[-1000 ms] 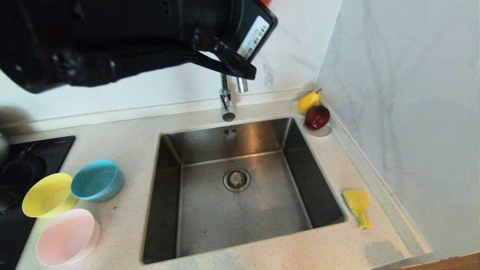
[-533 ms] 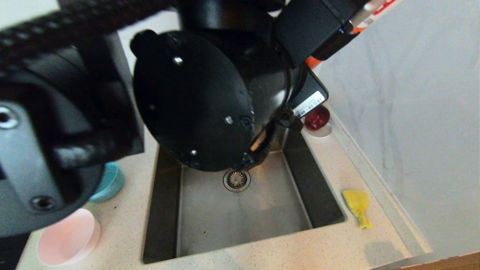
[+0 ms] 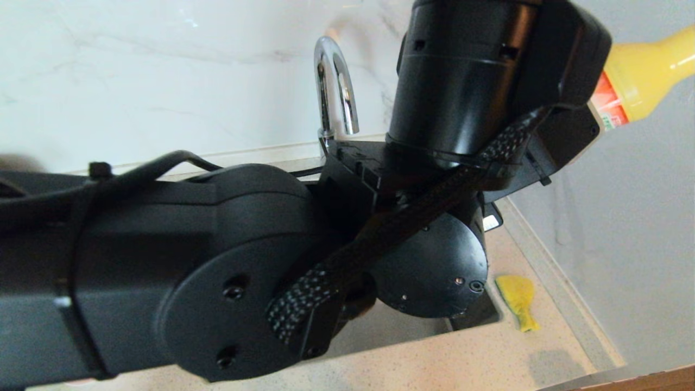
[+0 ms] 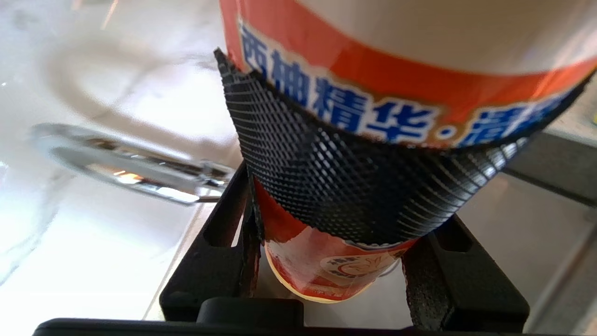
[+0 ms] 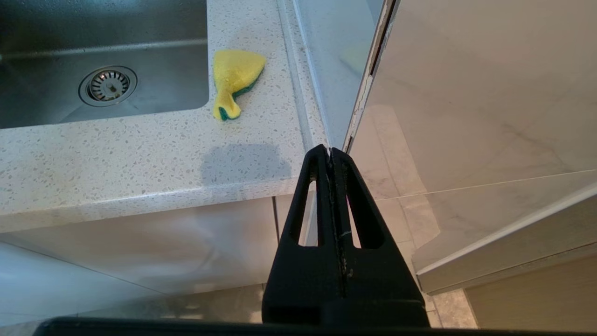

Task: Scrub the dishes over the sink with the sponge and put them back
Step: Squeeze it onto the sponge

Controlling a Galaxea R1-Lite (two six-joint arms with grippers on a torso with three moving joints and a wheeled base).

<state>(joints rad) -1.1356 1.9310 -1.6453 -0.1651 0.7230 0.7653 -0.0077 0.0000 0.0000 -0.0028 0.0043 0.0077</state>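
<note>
My left arm [image 3: 217, 271] fills most of the head view and hides the dishes. Its gripper [image 4: 331, 261] is shut on a yellow soap bottle [image 3: 640, 81] with an orange label [image 4: 373, 79], held high near the right wall, its narrow neck slanting up to the right. The sponge [image 3: 518, 301] lies on the counter right of the sink [image 3: 380, 331], yellow with a green layer [image 5: 235, 77]. The steel basin [image 5: 70, 37] with its drain strainer [image 5: 107, 85] shows in the right wrist view. My right gripper [image 5: 330, 151] is shut, empty, and parked above the counter's front edge.
The chrome gooseneck tap [image 3: 336, 81] rises behind the sink, close to my left wrist [image 4: 126, 158]. A marble wall [image 3: 624, 228] bounds the counter on the right. The speckled counter [image 5: 140, 154] runs in front of the sink, cabinet fronts below it.
My left arm has swung down and across the head view, now covering the bowls, the fruit saucer and most of the sink. The bottle has come into sight at the upper right.
</note>
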